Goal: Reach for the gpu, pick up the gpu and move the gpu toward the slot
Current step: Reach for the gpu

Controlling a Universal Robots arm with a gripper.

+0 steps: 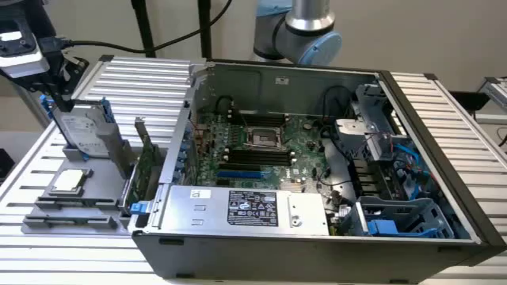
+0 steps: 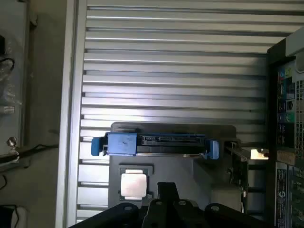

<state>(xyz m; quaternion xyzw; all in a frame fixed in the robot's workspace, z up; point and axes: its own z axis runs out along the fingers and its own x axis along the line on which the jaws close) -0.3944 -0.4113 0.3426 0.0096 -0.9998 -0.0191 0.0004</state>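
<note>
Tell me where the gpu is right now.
The gpu stands on edge at the exterior view's left, in the grey holder, between the hard drive and the computer case.

So the gpu (image 1: 144, 169) is a thin green circuit-board card with a metal bracket on its end. It's standing upright on its long edge in the grey holder (image 1: 73, 221) on the desk (image 1: 56, 258). It's parked just outside the open computer case (image 1: 317, 261), on the exterior view's left of it, between the case wall and the hard drive (image 1: 83, 133). In the wrist view it's edge-on, just a dark sliver.
</note>
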